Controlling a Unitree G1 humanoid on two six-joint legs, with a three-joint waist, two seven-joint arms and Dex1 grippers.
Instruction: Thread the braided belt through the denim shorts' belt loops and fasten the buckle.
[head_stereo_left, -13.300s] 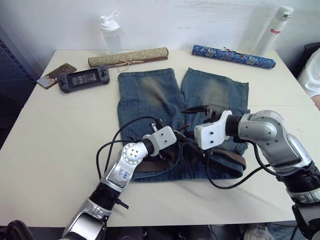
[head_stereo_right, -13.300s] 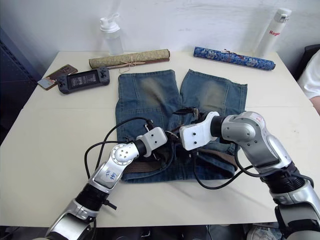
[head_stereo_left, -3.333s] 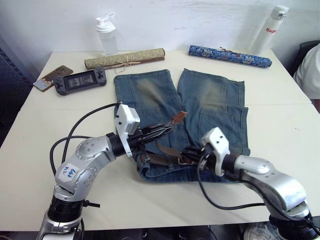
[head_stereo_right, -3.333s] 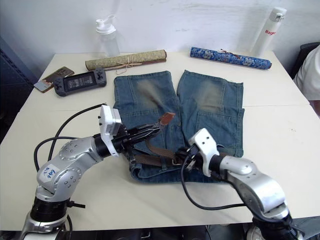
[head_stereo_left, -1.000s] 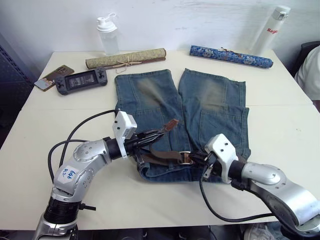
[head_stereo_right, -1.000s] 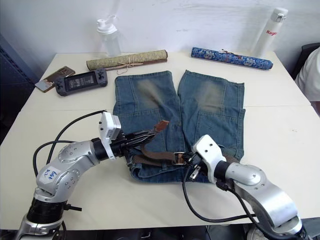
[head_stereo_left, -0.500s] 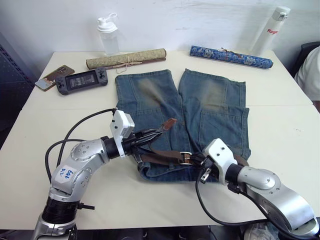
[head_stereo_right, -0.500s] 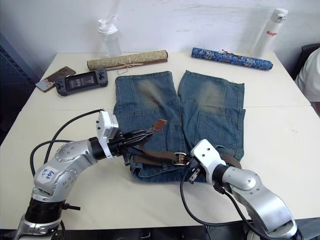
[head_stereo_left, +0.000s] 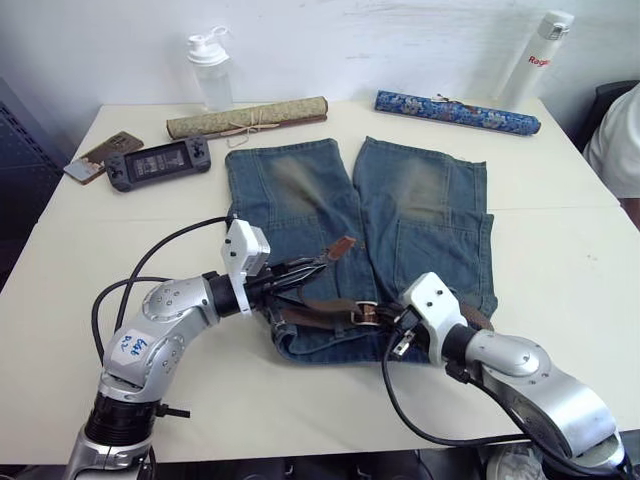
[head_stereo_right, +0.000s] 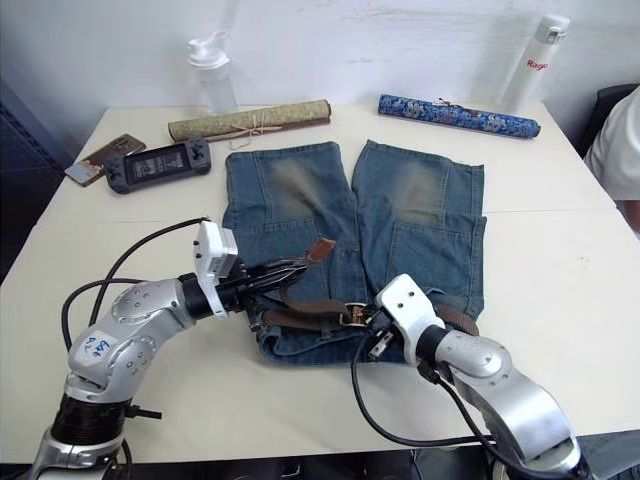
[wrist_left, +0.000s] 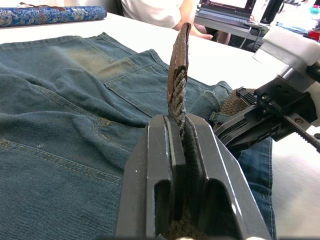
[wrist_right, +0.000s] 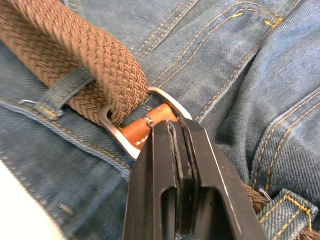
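The denim shorts (head_stereo_left: 410, 215) lie flat, waistband toward me. The braided belt (head_stereo_left: 325, 311) runs along that waistband under a belt loop (wrist_right: 64, 90). My left gripper (head_stereo_left: 316, 265) is shut on the belt just behind its tan leather tip (head_stereo_left: 343, 246), holding that end raised above the left leg; the strap rises between its fingers (wrist_left: 165, 150). My right gripper (head_stereo_left: 386, 317) is shut on the brown leather at the silver buckle (wrist_right: 119, 137), low on the waistband. The braided strap (wrist_right: 85, 65) passes through the buckle's frame.
Along the table's far side stand a clear bottle (head_stereo_left: 209, 66), a tan scroll (head_stereo_left: 247, 115), a blue scroll (head_stereo_left: 456, 110) and a white bottle (head_stereo_left: 536, 58). A game console (head_stereo_left: 158, 160) and a phone (head_stereo_left: 94, 154) lie far left. A person (head_stereo_left: 613, 140) sits at the right edge.
Both grips hold. My right gripper has moved down and toward me. The raised tip has moved higher.
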